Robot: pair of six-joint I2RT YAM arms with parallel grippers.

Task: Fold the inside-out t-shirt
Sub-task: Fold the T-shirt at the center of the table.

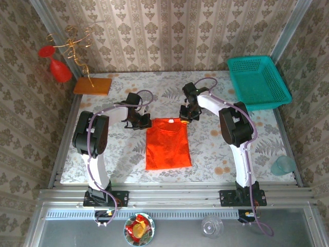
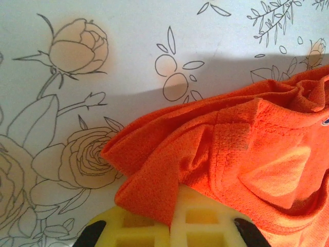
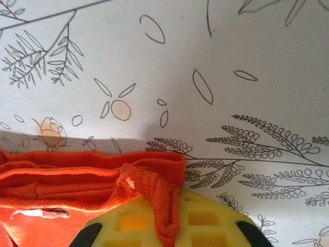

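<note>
At far corners of the t-shirt [image 1: 167, 144], both arms [image 1: 110, 109] [image 1: 213, 103] stoop, fingers [image 2: 205, 226] [image 3: 205, 229] pinching cloth.

damask wallpaper [image 1: 169, 31] — floral tablecloth [image 1: 205, 149]

table [image 1: 216, 149]: floral-printed | on it: t-shirt [image 1: 167, 144]; teal basket [image 1: 257, 82]; orange board [image 1: 92, 85]

t-shirt [image 1: 167, 145] 1 | basket [image 1: 255, 81] 1 | arms [image 1: 91, 136] [image 1: 235, 123] 2 | board [image 1: 92, 85] 1
</note>
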